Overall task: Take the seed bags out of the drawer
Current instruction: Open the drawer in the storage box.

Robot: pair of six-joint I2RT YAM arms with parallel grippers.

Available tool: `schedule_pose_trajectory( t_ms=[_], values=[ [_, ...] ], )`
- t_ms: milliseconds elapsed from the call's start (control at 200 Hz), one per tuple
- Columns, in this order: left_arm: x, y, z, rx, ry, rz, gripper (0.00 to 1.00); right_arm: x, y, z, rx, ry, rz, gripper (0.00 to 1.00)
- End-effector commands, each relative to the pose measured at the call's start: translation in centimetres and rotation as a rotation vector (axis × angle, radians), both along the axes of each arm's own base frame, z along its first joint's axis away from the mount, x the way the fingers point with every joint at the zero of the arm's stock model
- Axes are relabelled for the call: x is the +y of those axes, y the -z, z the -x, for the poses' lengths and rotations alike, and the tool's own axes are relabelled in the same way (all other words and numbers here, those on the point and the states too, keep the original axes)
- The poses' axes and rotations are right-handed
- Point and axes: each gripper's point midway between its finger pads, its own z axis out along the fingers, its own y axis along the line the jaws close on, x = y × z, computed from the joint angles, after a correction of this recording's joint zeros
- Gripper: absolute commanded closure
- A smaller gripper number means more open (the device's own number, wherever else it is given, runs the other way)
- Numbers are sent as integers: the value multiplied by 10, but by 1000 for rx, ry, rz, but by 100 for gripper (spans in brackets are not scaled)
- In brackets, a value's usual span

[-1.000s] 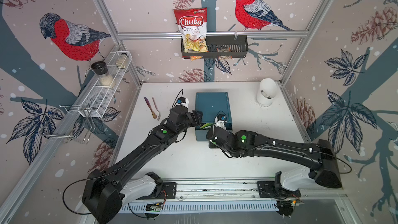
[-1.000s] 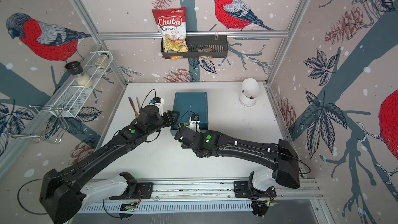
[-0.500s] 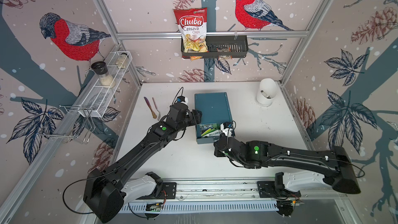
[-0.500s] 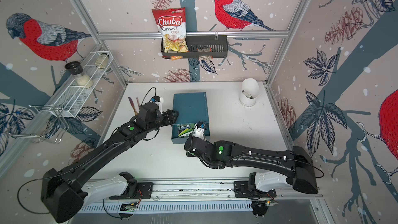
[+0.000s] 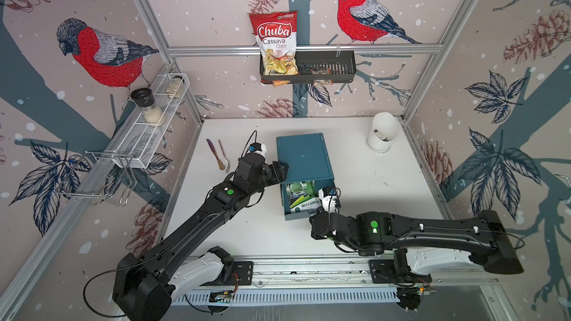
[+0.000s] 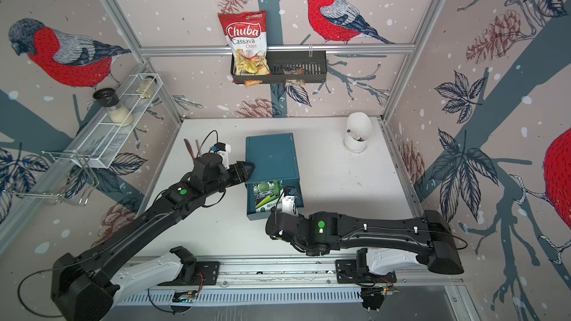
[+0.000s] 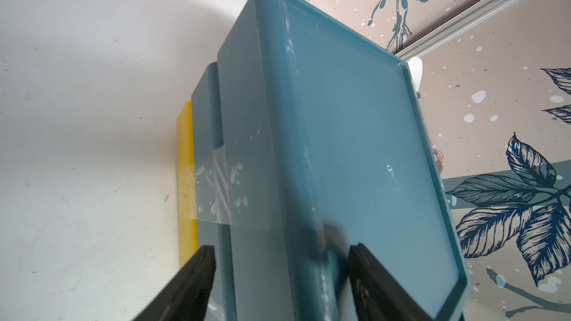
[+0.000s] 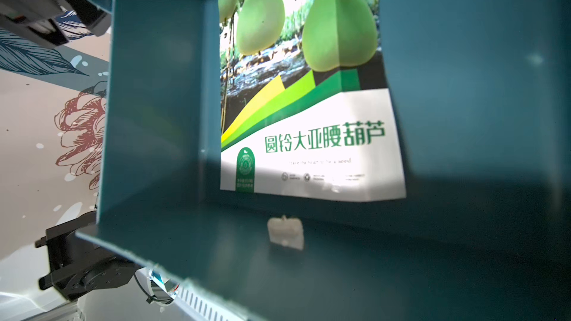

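The teal drawer box [image 5: 304,157] [image 6: 270,155] stands mid-table, and its drawer [image 5: 285,208] is pulled out toward the front. A seed bag [image 5: 301,196] [image 6: 267,194] [image 8: 309,137] printed with green gourds above a white base lies flat inside. No other seed bags show. My left gripper [image 5: 281,169] [image 7: 281,247] is open. It straddles the box's left top edge, one finger beside the side wall and one over the lid. My right gripper [image 5: 318,216] is at the drawer's front panel. Its fingers are hidden behind that panel, and they hold the drawer by its front.
A white holder [image 5: 381,132] stands at the back right. A spoon and fork [image 5: 216,155] lie left of the box. A red chips bag [image 5: 276,41] sits in a black wall basket [image 5: 324,66]. A wire shelf [image 5: 148,128] holds jars. A yellow strip [image 7: 185,165] runs along the bottom of the box.
My right arm drew back toward the front and the drawer slid out with it, uncovering the gourd seed bag. The left gripper stayed at the box's left edge.
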Motion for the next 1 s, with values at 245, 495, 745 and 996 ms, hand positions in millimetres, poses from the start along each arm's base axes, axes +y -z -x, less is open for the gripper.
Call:
schedule_pose_trajectory(
  t_ms=[245, 495, 745, 996],
  values=[
    [1, 11, -6, 56, 23, -121, 28, -8, 1, -9, -7, 15, 80, 100],
    [-9, 15, -26, 58, 32, -157, 30, -11, 4, 2, -22, 45, 125, 100],
    [-2, -17, -38, -38, -17, -169, 30, -27, -38, 7, -102, 75, 159, 18],
    [13, -58, -20, -114, -38, -135, 30, -41, -105, -7, -221, 119, 173, 17]
  ],
)
